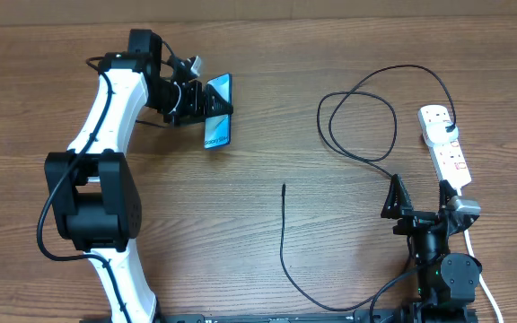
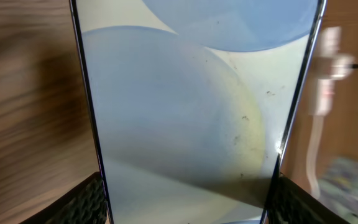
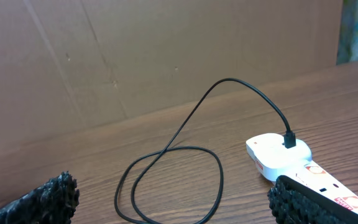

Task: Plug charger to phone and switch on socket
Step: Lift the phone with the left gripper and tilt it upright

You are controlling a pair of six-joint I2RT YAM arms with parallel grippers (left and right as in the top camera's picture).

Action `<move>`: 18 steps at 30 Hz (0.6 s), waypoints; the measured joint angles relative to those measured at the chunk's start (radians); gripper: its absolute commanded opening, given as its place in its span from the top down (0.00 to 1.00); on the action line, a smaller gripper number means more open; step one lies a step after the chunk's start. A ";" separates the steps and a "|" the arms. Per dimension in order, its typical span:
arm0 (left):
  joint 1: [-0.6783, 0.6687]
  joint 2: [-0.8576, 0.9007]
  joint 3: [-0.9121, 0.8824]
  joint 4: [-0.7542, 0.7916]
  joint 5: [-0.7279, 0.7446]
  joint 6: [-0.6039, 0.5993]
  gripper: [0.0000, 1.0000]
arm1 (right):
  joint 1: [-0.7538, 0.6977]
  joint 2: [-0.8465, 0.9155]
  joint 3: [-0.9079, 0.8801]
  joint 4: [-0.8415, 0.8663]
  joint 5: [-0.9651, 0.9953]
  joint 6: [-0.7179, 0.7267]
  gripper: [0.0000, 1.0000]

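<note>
Gripping phone (image 1: 218, 133), left pincer (image 1: 206, 101); charger (image 3: 289, 139) in socket (image 3: 267, 157)

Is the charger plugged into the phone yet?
Out. The charger's small tip lies bare on the table, far from the phone in the left gripper.

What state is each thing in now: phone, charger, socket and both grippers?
phone: screen lit, gripped, no cable in it
left gripper: shut on the phone
charger: one end in the socket, small tip lying free
socket: charger plugged in; switches unclear
right gripper: open, empty
</note>
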 measured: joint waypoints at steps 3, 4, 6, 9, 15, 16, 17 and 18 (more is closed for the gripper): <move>0.014 0.000 0.000 0.030 0.134 -0.014 0.96 | 0.000 0.000 0.000 0.000 0.000 0.000 0.00; 0.019 0.000 0.001 0.038 0.178 -0.029 0.96 | 0.000 0.000 0.000 0.000 0.000 0.000 0.00; 0.027 0.000 0.002 0.053 0.257 -0.061 0.96 | 0.000 0.000 0.000 0.000 0.000 0.000 0.00; 0.032 0.000 0.004 0.084 0.350 -0.113 0.96 | 0.000 0.000 0.000 0.000 0.000 0.000 0.00; 0.035 0.000 0.005 0.121 0.496 -0.261 0.96 | 0.000 0.000 0.000 0.000 0.000 0.001 0.00; 0.035 0.000 0.005 0.120 0.508 -0.296 0.96 | 0.000 0.000 0.000 0.000 0.000 0.000 0.00; 0.035 0.000 0.005 0.121 0.515 -0.318 0.96 | 0.000 0.000 0.000 0.000 0.000 0.000 0.00; 0.035 0.000 0.005 0.122 0.528 -0.364 0.96 | 0.000 0.000 0.000 0.000 0.000 0.000 0.00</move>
